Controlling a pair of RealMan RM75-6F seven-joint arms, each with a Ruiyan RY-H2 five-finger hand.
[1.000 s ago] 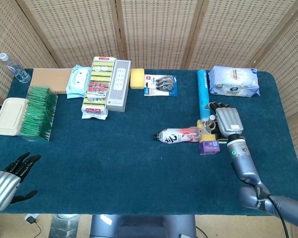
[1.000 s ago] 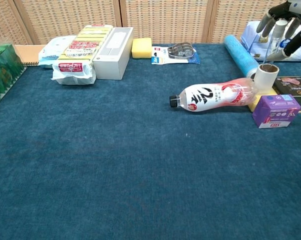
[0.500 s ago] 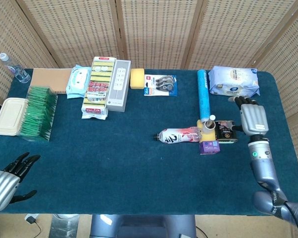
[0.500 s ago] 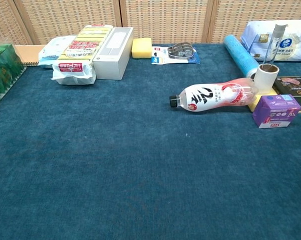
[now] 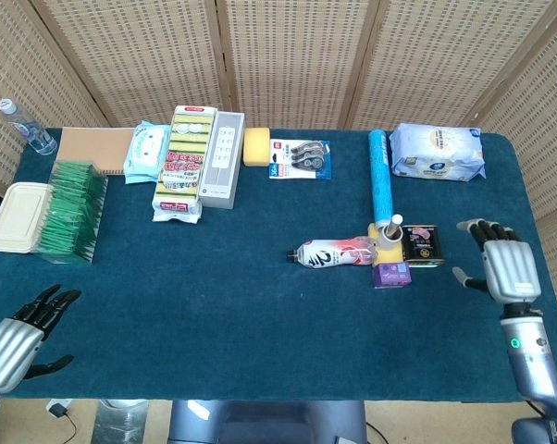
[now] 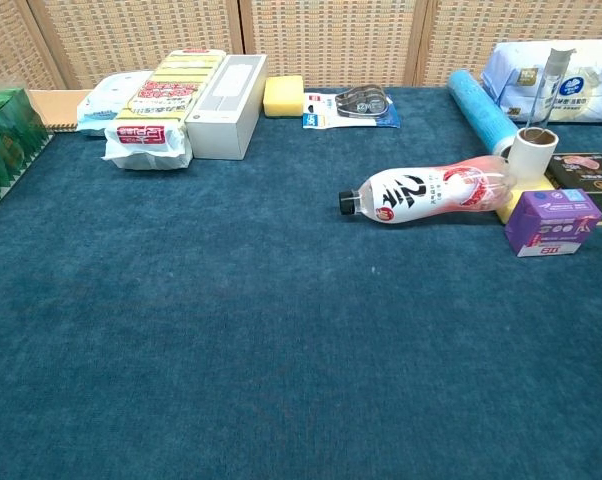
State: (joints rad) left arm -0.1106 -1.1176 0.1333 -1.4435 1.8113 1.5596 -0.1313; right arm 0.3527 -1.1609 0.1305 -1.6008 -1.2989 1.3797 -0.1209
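Dark tin (image 5: 423, 245) beside purple box (image 5: 390, 274), bottle (image 5: 337, 252).

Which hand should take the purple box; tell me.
Probably the right hand: it hovers open just right of the purple box, while the left hand sits at the table's far-left near corner.

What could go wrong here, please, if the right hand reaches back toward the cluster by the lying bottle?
The right hand is open, apart from the cluster. Reaching in from that side, it would probably meet the dark tin and purple box first and could push them. The upright paper roll looks easy to topple. The lying bottle could roll if nudged.
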